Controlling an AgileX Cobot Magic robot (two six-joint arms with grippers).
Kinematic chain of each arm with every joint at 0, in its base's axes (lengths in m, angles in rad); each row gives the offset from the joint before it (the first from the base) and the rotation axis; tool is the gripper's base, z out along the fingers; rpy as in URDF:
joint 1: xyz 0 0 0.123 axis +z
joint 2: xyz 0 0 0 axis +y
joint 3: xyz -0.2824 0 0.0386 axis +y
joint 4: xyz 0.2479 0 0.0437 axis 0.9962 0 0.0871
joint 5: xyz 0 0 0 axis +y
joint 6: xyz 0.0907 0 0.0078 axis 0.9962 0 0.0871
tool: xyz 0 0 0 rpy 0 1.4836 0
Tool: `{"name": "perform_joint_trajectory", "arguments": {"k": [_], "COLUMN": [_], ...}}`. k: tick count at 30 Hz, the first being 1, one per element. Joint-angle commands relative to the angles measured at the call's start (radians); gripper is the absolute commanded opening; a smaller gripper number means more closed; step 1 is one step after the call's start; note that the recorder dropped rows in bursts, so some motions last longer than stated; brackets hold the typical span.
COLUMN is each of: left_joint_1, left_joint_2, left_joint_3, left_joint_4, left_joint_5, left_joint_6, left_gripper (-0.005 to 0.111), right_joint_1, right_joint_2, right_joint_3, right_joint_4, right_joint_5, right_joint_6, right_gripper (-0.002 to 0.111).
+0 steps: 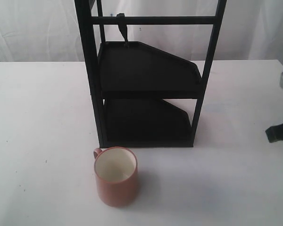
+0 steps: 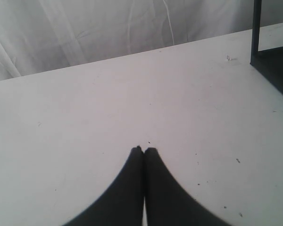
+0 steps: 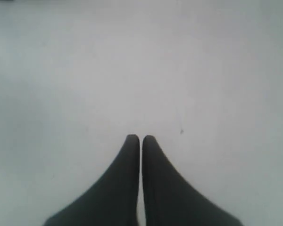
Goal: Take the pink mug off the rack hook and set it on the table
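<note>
The pink mug (image 1: 116, 176) stands upright on the white table (image 1: 42, 117), just in front of the rack's left post, its cream inside showing and its handle at the upper left. The rack hook (image 1: 123, 29) hangs bare from the crossbar of the black rack (image 1: 148, 75). In the left wrist view my left gripper (image 2: 144, 150) is shut over bare table, with nothing between its fingers. My right gripper (image 3: 141, 138) is likewise shut and empty above the white tabletop. Only a dark part of the right arm (image 1: 280, 133) shows at the exterior view's right edge.
The rack has two black shelves and stands mid-table; its corner post (image 2: 256, 33) shows in the left wrist view. A white curtain (image 1: 33, 28) hangs behind the table. Tiny dark specks dot the tabletop.
</note>
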Motion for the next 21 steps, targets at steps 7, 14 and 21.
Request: {"name": "perform_joint_trajectory", "arguments": {"k": [7, 14, 21], "left_joint_1": [0.002, 0.002, 0.002], "left_joint_2": [-0.004, -0.004, -0.004], "left_joint_3": [0.003, 0.003, 0.003], "left_joint_4": [-0.003, -0.003, -0.003], "left_joint_5": [-0.004, -0.004, -0.004], "left_joint_6": [-0.002, -0.002, -0.002], "left_gripper": [0.000, 0.000, 0.000], "right_joint_1": [-0.008, 0.002, 0.002], "right_joint_2": [-0.488, -0.789, -0.982], "right_joint_3": [0.212, 0.446, 0.496], "right_joint_4": [-0.001, 0.099, 0.120], "right_joint_5": [-0.399, -0.613, -0.706], "right_joint_6": [0.010, 0.015, 0.150], "right_gripper": [0.000, 0.000, 0.000]}}
